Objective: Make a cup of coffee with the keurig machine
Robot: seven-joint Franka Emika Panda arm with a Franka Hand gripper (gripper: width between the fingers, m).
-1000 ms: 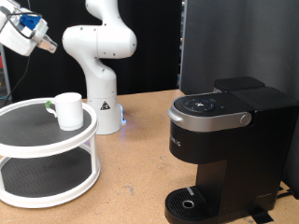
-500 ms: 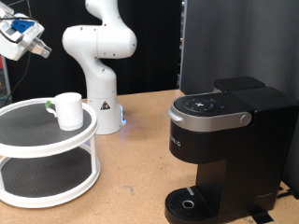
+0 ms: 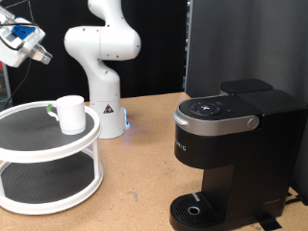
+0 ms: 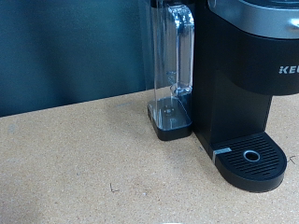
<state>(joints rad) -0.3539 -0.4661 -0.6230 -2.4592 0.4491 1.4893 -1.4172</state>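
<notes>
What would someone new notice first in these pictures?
The black keurig machine fills the exterior view's right, its drip tray bare. A white cup stands on the top tier of a round two-tier stand at the left. The hand is up in the top left corner, away from both.

Even, fairly bright overhead light in both views, soft shadows only. The keurig machine (image 3: 234,144) throws a faint shadow across the worktop (image 3: 135,183) at its base, and its silver lid band catches a mild sheen. The tool (image 3: 37,50) looks slightly blurred. The wrist view is crisp, with a dim dark backdrop.
</notes>
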